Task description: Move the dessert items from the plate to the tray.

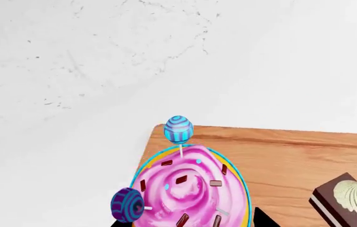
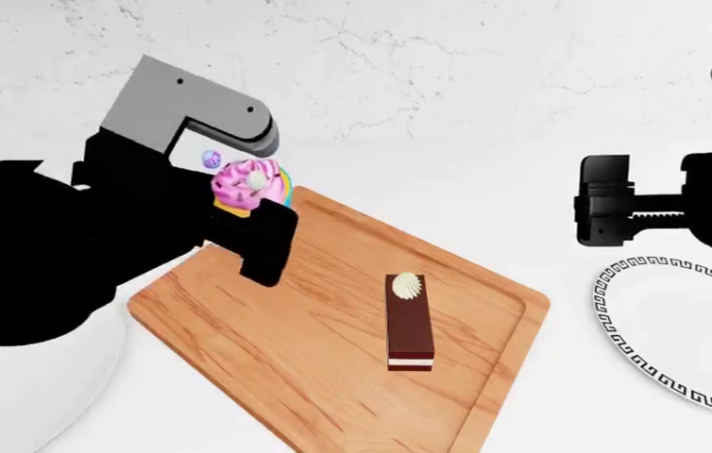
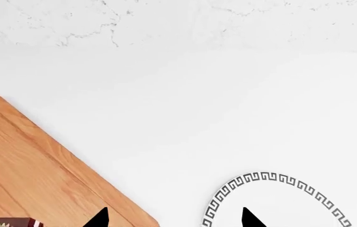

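Observation:
My left gripper (image 2: 250,209) is shut on the blue-wrapped cupcake (image 2: 250,185), holding it over the far left corner of the wooden tray (image 2: 293,349). In the left wrist view the pink sprinkled frosting (image 1: 188,187), with two blue striped lollipop toppers, fills the space between my left gripper's (image 1: 188,223) black tips; the tray (image 1: 286,158) lies beneath. The chocolate cake slice (image 2: 409,321) with a cream swirl lies flat in the tray's middle, and it also shows in the left wrist view (image 1: 346,201). My right gripper (image 3: 173,220) is open and empty, above the counter between the tray (image 3: 33,165) and the plate.
A white plate with a black key-pattern rim (image 2: 620,349) lies empty at the right of the tray; its rim also shows in the right wrist view (image 3: 261,178). A plain white round plate edge (image 2: 98,368) shows at the lower left, partly under my left arm. White marble counter and wall surround.

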Robot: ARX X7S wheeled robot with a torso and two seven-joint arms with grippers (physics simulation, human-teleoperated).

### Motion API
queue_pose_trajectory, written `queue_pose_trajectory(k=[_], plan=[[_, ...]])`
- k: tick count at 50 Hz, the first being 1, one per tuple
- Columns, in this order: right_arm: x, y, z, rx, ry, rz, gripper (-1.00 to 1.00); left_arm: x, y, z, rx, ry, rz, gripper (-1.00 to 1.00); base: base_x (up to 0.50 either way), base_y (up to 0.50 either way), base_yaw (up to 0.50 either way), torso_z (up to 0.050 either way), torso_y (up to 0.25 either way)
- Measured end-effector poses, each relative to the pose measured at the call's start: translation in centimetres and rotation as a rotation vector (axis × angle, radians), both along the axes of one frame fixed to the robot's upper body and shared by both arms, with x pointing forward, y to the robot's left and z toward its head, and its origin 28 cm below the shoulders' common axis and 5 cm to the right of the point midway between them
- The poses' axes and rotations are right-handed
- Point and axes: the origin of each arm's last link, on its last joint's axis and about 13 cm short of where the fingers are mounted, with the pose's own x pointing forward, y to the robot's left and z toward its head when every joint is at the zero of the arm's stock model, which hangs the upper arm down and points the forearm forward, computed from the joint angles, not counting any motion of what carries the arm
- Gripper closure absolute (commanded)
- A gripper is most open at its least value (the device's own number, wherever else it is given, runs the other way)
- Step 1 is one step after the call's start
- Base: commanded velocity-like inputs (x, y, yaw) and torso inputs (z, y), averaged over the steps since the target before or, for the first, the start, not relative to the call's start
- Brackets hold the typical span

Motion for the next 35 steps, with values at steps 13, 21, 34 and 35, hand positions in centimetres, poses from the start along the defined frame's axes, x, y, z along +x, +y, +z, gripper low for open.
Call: queue_pose_trajectory(k=[13,21,34,35], plan=[[0.0,-0.2,-0.3,0.007,0.004,-0.005,-1.0,0.2,-0.9,-1.5,0.047,0.07,-0.048,1.0,0.0,0.0,0.0,0.0,0.001],[0.0,-0.4,-0.6,0.013,0.008,-0.008,-1.0,0.2,-1.1,-2.6,0.067,0.12,-0.07,1.0,0.0,0.0,0.0,0.0,0.0],[0.2,-0.4,-1.1,0.023,0.018,-0.009,-1.0,0.2,-1.4,-4.1,0.087,0.175,-0.084,-1.0,0.0,0.0,0.0,0.0,0.001],[0.2,-0.4,-1.2,0.024,0.018,-0.009,-1.0,0.2,-1.4,-4.2,0.088,0.176,-0.083,-1.0,0.0,0.0,0.0,0.0,0.0]])
